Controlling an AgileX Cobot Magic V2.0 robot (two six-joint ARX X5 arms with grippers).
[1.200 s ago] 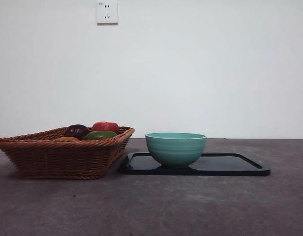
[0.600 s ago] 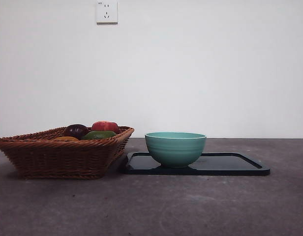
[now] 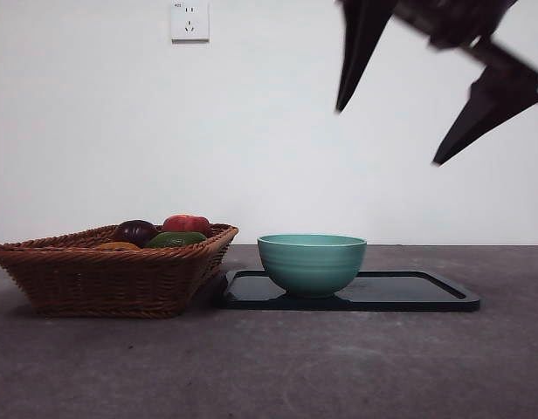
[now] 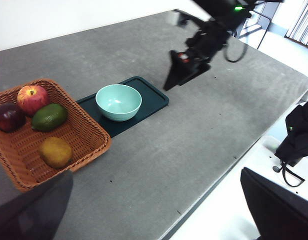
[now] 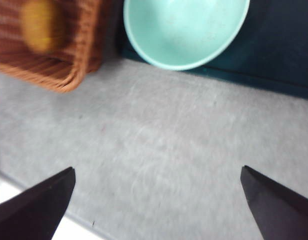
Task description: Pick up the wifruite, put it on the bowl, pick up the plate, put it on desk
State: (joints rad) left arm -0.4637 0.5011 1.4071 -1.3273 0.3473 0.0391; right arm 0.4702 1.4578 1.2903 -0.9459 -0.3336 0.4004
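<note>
Above the deep ribbed teal-green ceramic bowl (image 3: 312, 263), toward two o'clock, the right gripper (image 3: 389, 134) hangs, fingers spread, empty. At nine o'clock, the tan fruit (image 4: 55, 152), slightly blurred, lies in the brown wicker basket (image 3: 103, 281). The left gripper (image 4: 154, 200) is released.

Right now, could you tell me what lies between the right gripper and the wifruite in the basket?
Only air: the right gripper hangs open above the bowl; the wifruite lies uncovered in the basket, per the left wrist view.

A glazed, smooth ceramic bowl (image 3: 312, 263) with faint ribbing stands on a glossy dark tray (image 3: 409, 292), beside a rough woven wicker basket (image 3: 112, 278), all on the matt, mottled grey desk (image 3: 339, 367).
</note>
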